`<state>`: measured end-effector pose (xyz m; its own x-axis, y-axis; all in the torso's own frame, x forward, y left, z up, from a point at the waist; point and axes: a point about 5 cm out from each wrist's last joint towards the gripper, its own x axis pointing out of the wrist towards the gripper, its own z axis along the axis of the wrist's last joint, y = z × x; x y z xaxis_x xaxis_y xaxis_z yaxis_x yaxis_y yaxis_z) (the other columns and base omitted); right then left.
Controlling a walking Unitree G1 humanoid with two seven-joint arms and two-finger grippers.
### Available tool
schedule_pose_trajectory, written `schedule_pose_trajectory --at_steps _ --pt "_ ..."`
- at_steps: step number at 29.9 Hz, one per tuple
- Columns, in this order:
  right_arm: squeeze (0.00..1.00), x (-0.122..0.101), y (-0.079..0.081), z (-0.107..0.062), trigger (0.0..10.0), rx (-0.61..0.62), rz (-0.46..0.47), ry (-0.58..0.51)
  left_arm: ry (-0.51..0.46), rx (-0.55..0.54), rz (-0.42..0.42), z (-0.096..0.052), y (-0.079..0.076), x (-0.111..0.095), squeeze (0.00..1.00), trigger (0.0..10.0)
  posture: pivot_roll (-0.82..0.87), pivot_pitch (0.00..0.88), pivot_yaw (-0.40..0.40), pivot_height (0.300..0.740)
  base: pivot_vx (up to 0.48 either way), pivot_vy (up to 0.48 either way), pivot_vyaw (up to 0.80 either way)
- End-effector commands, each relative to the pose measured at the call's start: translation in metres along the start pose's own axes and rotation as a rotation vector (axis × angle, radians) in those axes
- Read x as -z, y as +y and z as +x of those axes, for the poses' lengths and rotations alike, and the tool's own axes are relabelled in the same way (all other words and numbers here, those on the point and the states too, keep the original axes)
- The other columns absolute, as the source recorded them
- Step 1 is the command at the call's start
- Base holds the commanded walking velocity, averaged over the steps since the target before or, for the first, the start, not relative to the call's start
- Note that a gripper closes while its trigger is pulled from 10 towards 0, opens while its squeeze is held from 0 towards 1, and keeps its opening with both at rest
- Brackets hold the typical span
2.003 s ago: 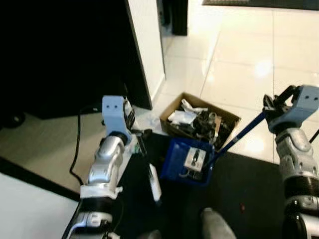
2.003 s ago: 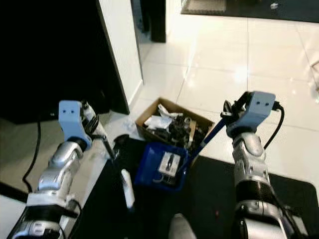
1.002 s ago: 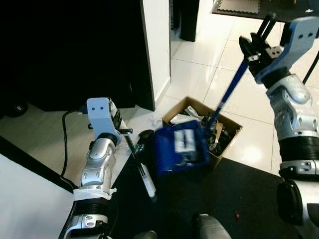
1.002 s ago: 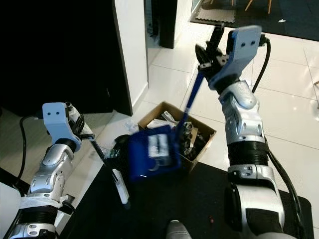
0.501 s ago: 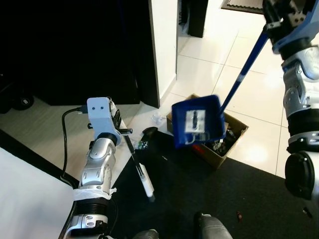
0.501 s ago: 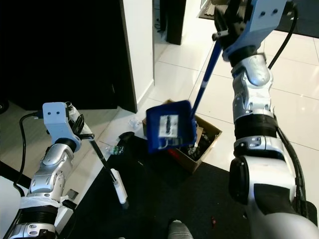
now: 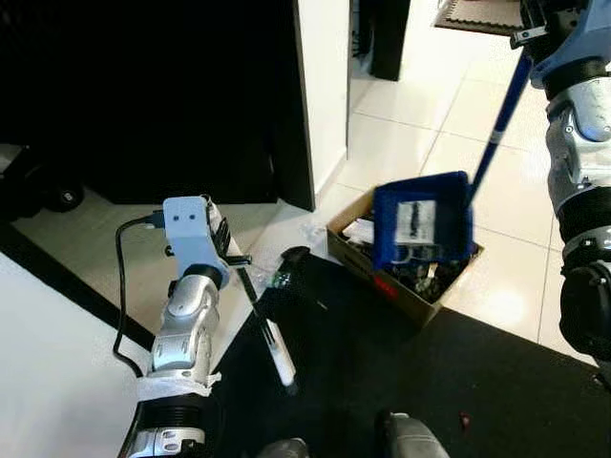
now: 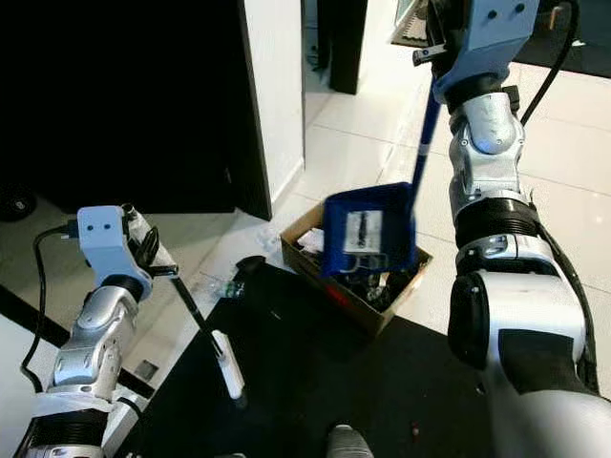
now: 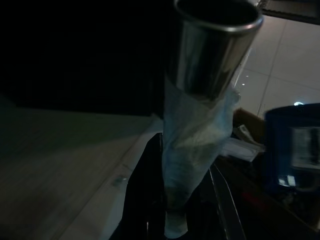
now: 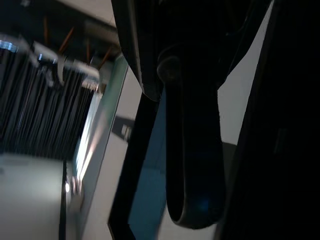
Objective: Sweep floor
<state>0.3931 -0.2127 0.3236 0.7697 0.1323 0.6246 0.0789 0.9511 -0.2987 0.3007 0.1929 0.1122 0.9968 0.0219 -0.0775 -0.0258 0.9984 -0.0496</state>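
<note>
Tiled floor, black mat; right hand grips dustpan, tipped above box; left hand grips brush. Emptying underway; scraps by mat edge left

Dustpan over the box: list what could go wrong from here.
1. The blue dustpan hangs tipped over the cardboard box, near its front edge; debris may spill onto the black mat.
2. The right claw grips the long handle high up, so the pan could swing.
3. The left claw holds the brush low; it may scatter the litter beside the mat.
</note>
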Motion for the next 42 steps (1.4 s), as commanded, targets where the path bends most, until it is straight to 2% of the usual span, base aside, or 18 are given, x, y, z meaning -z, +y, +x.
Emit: schedule_pose_trajectory --at_steps 1,7,13,17,18,22,24,29,33,35,36,39,42 --pt "0.00 -0.026 0.000 0.012 10.0 -0.014 -0.072 -0.139 -0.036 -0.006 0.023 -0.001 0.006 -0.010 0.00 10.0 0.06 0.059 0.041 0.740 0.000 0.000 0.00" --pt "0.00 -0.026 0.007 0.012 10.0 -0.037 -0.170 -0.150 -0.031 -0.002 0.027 -0.004 0.005 -0.009 0.00 10.0 0.07 0.063 0.042 0.740 0.000 0.000 0.00" --pt "0.00 -0.022 0.015 0.009 10.0 -0.077 -0.212 -0.156 -0.027 -0.001 0.028 -0.005 0.005 -0.009 0.00 10.0 0.07 0.065 0.044 0.740 0.000 0.000 0.00" --pt "0.00 -0.023 0.025 0.009 10.0 -0.122 -0.292 -0.189 -0.024 0.001 0.033 -0.006 0.006 -0.009 0.00 10.0 0.08 0.069 0.046 0.740 0.000 0.000 0.00" --pt "0.00 -0.025 0.030 0.009 10.0 -0.144 -0.349 -0.217 -0.024 0.001 0.034 -0.007 0.006 -0.010 0.00 10.0 0.08 0.069 0.046 0.740 0.000 0.000 0.00" --pt "0.00 -0.027 0.035 0.010 10.0 -0.161 -0.384 -0.238 -0.023 0.002 0.034 -0.008 0.006 -0.010 0.00 10.0 0.09 0.071 0.043 0.740 0.000 0.000 0.00" --pt "0.00 -0.030 0.042 0.012 10.0 -0.188 -0.418 -0.263 -0.023 0.002 0.033 -0.009 0.006 -0.009 0.00 10.0 0.09 0.072 0.040 0.740 0.000 0.000 0.00" --pt "0.00 -0.037 0.065 0.014 10.0 -0.267 -0.403 -0.311 -0.024 -0.004 0.032 -0.012 0.006 -0.009 0.00 10.0 0.11 0.077 0.022 0.740 0.000 0.000 0.00" --pt "0.00 -0.039 0.074 0.015 10.0 -0.290 -0.397 -0.331 -0.024 -0.010 0.031 -0.014 0.007 -0.009 0.00 10.0 0.11 0.077 0.019 0.740 0.000 0.000 0.00" --pt "0.00 -0.042 0.086 0.014 10.0 -0.321 -0.404 -0.368 -0.024 -0.023 0.030 -0.017 0.009 -0.008 0.00 10.0 0.13 0.077 0.006 0.740 0.000 0.000 0.00" --pt "0.00 -0.042 0.086 0.014 10.0 -0.321 -0.404 -0.368 -0.024 -0.023 0.030 -0.017 0.009 -0.008 0.00 10.0 0.13 0.077 0.006 0.740 0.000 0.000 0.00" --pt "0.00 -0.043 0.103 0.010 10.0 -0.396 -0.432 -0.405 -0.024 -0.037 0.028 -0.021 0.011 -0.008 0.00 10.0 0.14 0.075 -0.001 0.740 0.000 0.000 0.00" --pt "0.00 -0.039 0.108 0.006 10.0 -0.437 -0.428 -0.402 -0.022 -0.043 0.027 -0.022 0.011 -0.007 0.00 10.0 0.14 0.075 -0.002 0.740 0.000 0.000 0.00"
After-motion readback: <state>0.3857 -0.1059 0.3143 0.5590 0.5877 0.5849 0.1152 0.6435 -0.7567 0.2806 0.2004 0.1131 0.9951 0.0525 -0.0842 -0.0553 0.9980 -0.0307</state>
